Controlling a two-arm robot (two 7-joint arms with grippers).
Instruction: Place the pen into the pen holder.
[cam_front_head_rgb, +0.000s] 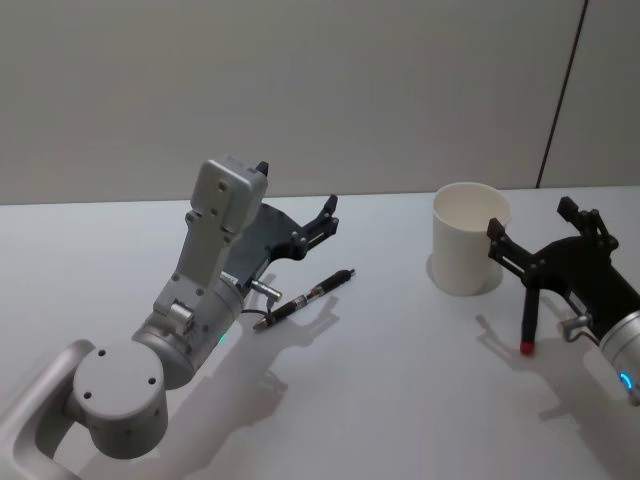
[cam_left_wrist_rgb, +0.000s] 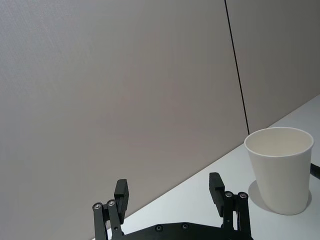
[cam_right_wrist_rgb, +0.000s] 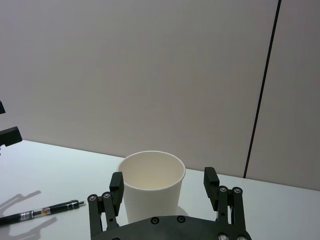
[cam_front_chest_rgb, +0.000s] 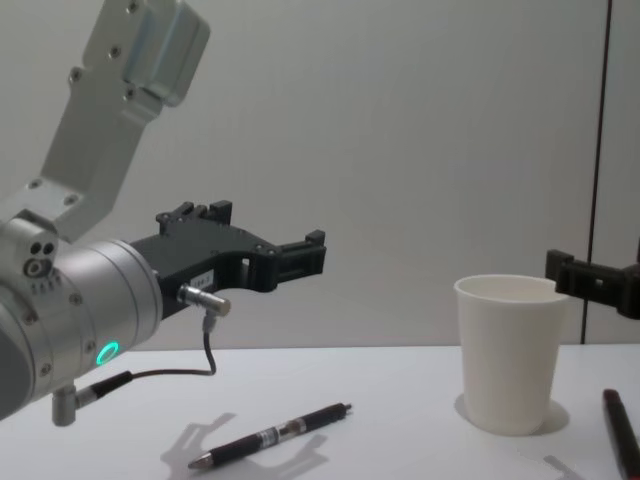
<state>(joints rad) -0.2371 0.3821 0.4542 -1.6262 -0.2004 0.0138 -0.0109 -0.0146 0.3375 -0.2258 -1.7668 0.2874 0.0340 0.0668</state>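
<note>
Left gripper (cam_front_head_rgb: 297, 187), right gripper (cam_front_head_rgb: 530, 217): both spread.

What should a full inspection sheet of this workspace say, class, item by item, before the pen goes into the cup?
Surface: white table, smooth, with shadows of both arms on it.
Job's things: pen lying flat on the table, left of the pen holder; pen holder, a white paper cup, upright, pen not in it.
Clutter: a dark marker with a red end, right of the pen holder.
Grippers: left gripper open, empty, raised above the pen; right gripper open, empty, just right of the pen holder.
Cables: thin black cable looping under the left wrist.
Surroundings: plain wall with a dark vertical seam.
</note>
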